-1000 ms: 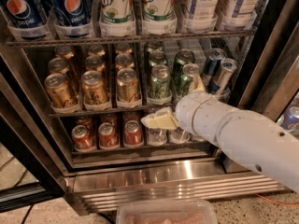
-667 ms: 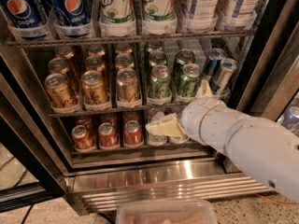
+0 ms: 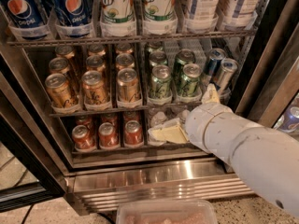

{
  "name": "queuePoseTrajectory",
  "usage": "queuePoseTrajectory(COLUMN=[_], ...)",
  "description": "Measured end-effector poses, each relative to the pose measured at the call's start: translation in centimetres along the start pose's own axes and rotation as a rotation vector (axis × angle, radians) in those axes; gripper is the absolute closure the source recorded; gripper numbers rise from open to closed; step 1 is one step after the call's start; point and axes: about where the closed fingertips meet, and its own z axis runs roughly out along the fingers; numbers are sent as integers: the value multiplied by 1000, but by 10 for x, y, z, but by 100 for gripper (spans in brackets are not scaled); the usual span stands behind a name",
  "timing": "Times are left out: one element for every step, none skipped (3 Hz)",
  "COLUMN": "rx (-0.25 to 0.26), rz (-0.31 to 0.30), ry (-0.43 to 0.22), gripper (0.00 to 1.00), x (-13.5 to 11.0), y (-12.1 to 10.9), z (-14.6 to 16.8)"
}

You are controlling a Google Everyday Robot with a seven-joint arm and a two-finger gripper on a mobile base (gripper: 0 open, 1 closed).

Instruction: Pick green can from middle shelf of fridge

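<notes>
Several green cans stand in two lanes on the middle shelf (image 3: 93, 110) of the fridge (image 3: 154, 181); the front two are one green can (image 3: 160, 83) and another (image 3: 190, 80). My gripper (image 3: 184, 115) is on the white arm, in front of the fridge just below and right of these cans. It touches no can. One cream finger (image 3: 168, 133) lies in front of the lower rack and the other (image 3: 210, 94) reaches up beside the right green can. The fingers stand apart and hold nothing.
Gold-orange cans (image 3: 93, 87) fill the shelf's left lanes and slim blue-and-silver cans (image 3: 224, 71) its right end. Pepsi and 7UP bottles (image 3: 117, 8) stand above; red cans (image 3: 107, 135) and small bottles (image 3: 159, 119) below. A clear tub (image 3: 166, 213) sits at the bottom edge.
The arm and gripper have moved slightly down and to the right, away from the green cans. The cans have not moved.
</notes>
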Motion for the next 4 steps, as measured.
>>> queuePoseTrajectory(rx=[-11, -17, 10, 10], rz=[-1, -2, 3, 3], ry=[-35, -103, -181, -181], gripper=[19, 28, 27, 26], x=[-2, -7, -11, -11], y=[10, 21, 25, 25], z=[18, 43, 60, 60])
